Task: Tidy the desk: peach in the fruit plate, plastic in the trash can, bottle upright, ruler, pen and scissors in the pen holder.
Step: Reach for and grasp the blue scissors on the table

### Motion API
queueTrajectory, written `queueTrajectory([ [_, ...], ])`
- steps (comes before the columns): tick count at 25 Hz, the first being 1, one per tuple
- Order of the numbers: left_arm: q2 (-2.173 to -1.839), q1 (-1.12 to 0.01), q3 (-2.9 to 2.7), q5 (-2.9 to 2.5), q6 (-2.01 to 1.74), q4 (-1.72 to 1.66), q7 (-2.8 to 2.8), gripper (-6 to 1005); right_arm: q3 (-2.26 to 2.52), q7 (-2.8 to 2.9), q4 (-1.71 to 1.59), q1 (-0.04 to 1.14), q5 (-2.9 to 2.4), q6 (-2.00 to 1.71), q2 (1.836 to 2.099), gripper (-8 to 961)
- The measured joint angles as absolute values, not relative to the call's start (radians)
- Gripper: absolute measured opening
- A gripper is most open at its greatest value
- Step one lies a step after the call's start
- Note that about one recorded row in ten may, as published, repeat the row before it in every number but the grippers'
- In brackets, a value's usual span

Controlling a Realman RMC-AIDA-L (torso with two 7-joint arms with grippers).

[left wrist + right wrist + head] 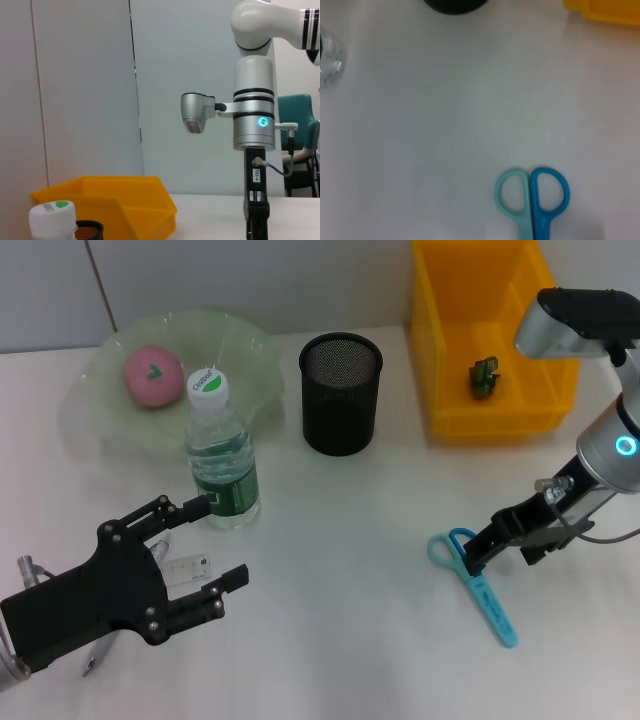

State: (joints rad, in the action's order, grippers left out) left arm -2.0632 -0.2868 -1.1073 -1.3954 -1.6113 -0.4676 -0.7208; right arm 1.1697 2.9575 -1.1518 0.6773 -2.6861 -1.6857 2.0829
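Note:
A pink peach (152, 375) lies in the green fruit plate (245, 355). The water bottle (221, 455) stands upright in front of the plate; its cap shows in the left wrist view (52, 213). The black mesh pen holder (341, 393) stands mid-table. Green crumpled plastic (486, 377) lies in the yellow bin (450, 340). Blue scissors (480, 590) lie flat on the table; their handles show in the right wrist view (532, 194). My right gripper (474, 553) is right at the handles. My left gripper (215, 543) is open over a clear ruler (188, 567). A thin grey tip (90, 664), perhaps the pen, sticks out under it.
The yellow bin stands at the back right, next to the pen holder. The bottle is close to my left gripper's far finger. The left wrist view shows my right arm (253, 100) across the table, with the bin (120, 200) and the holder's rim (89, 231).

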Motion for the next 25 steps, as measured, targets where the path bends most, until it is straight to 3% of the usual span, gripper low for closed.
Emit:
queueTrajectory([
  [25, -2.063, -0.282, -1.112, -1.396, -1.621, -0.475, -0.721, 786, 1.259, 2.957, -1.093, 0.744, -2.752, -1.649, 2.087, 818],
])
